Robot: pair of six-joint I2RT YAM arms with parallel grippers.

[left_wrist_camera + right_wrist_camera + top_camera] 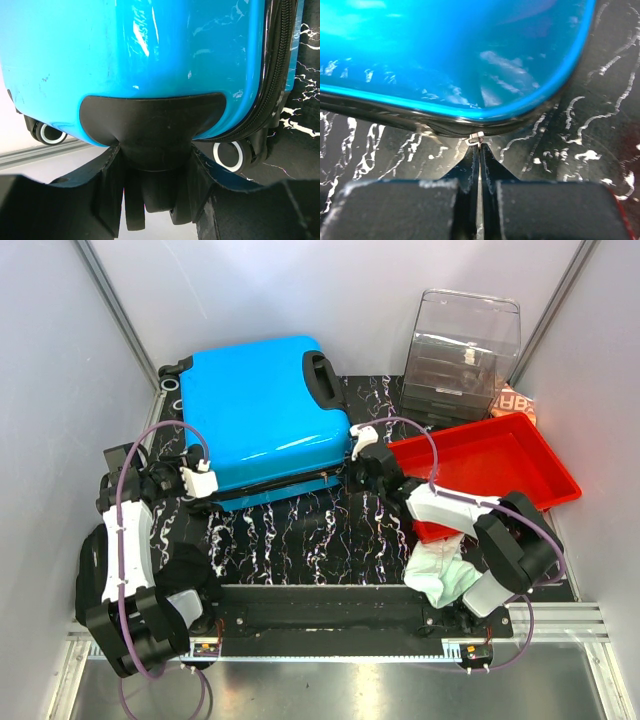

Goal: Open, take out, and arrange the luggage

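Observation:
The bright blue luggage [260, 410] lies flat at the back left of the black marbled mat, closed, with its black handle [322, 377] towards the right. My left gripper [200, 480] is at its near left corner. In the left wrist view the gripper [155, 165] is closed around the black wheel housing [150, 125], and white-rimmed wheels [229, 155] show beside it. My right gripper [362, 440] is at the near right corner. In the right wrist view the gripper [479, 147] is shut on the small silver zipper pull [476, 137] under the blue shell [445, 50].
A red plastic tray [530, 455] sits at the right, partly under my right arm. A clear plastic drawer box [460, 355] stands behind it, with an orange packet [515, 400] beside it. A white and green cloth [445, 575] lies by the right arm's base. Grey walls close in on both sides.

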